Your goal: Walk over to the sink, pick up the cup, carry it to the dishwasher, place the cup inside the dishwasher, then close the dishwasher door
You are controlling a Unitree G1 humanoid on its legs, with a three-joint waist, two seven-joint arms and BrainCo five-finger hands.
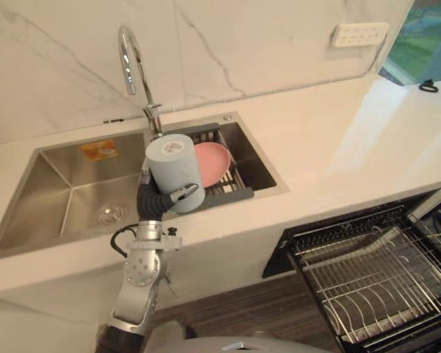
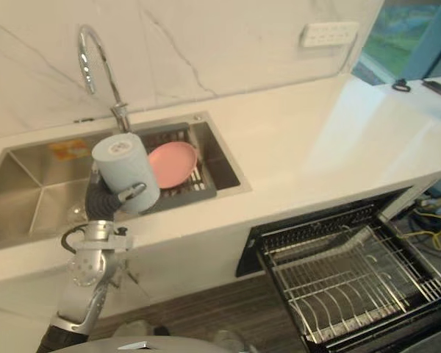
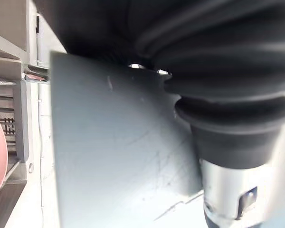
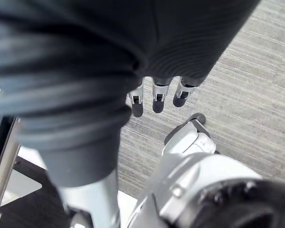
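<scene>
The left hand (image 1: pixel 182 195) is closest, raised over the front edge of the sink (image 1: pixel 59 184) with its fingers and thumb curled round the cup (image 1: pixel 175 165). The cup is clear of the basin, touching nothing but the hand. In the left wrist view its wall (image 3: pixel 118 152) lies pressed against the dark ribbed cover.

The grip is the main worry. The cup looks like a smooth, straight-sided cylinder, and the thumb crosses it low down, so much of its length stands above the hold. A jolt while walking could tip it or let it slide out. The faucet (image 1: pixel 132 59) stands just behind and the pink plate (image 1: pixel 214 162) leans in the dark drain rack (image 1: pixel 235 193) just beside, so a careless turn could knock either. The dishwasher rack (image 1: pixel 375 279) sits well apart to the right and much lower than the surface (image 1: pixel 338 147). Lowering the cup that far one-handed, it could catch on the wire tines or land tilted.

The cup is pale blue-grey and matt, with faint scuffs in the close view. The end turned up toward the head shows a pale disc with a small mark — probably its base, so it would be held bottom-up.

The right hand (image 4: pixel 157 97) hangs over the floor (image 4: pixel 256 85), fingers loose and holding nothing.
</scene>
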